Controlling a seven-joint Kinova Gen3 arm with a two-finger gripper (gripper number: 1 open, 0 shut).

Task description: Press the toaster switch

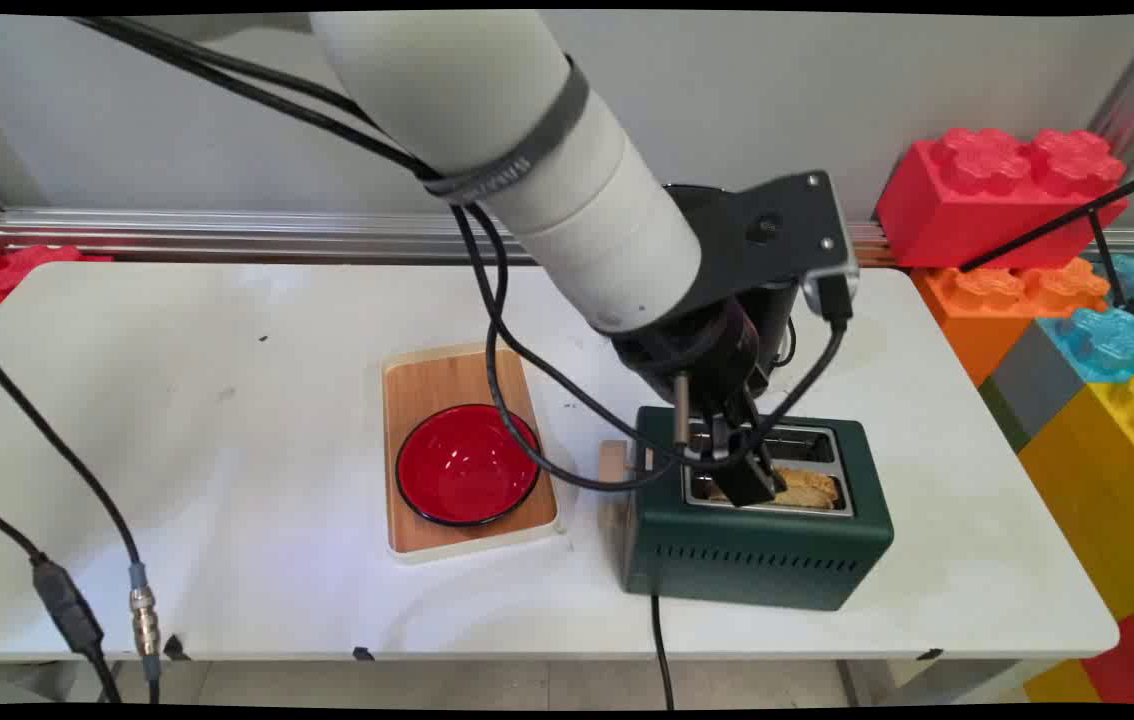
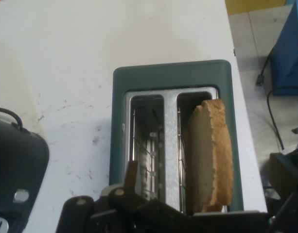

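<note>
The front edge of the white counter [image 1: 227,600] runs along the bottom of the main view, with bare room on the near left and two black cable connectors [image 1: 102,610] hanging in front of it. A black power cord [image 1: 662,650] drops over this edge from the dark green toaster [image 1: 757,560], which stands on the near right, set back from the counter's right end. Its near slot holds a slice of toast [image 2: 212,155], upright and leaning to one side of the slot; the far slot shows only bare wire racks. No lettering can be read on the toaster.

The pincer [image 1: 747,480] reaches down onto the toaster's top at the near slot, beside the toast. Its tips are hidden behind its own black linkage in both views, so I cannot tell whether it is open, closed or gripping the slice.

A small wooden block [image 1: 613,465] peeks out at the toaster's left, mostly hidden. Left of it a wooden tray [image 1: 427,375] carries a red bowl [image 1: 467,465], partly crossed by a hanging cable. The counter's far left stretch is open. Beyond the right end, large toy bricks [image 1: 997,190] stack against the wall, cut off by the frame.
</note>
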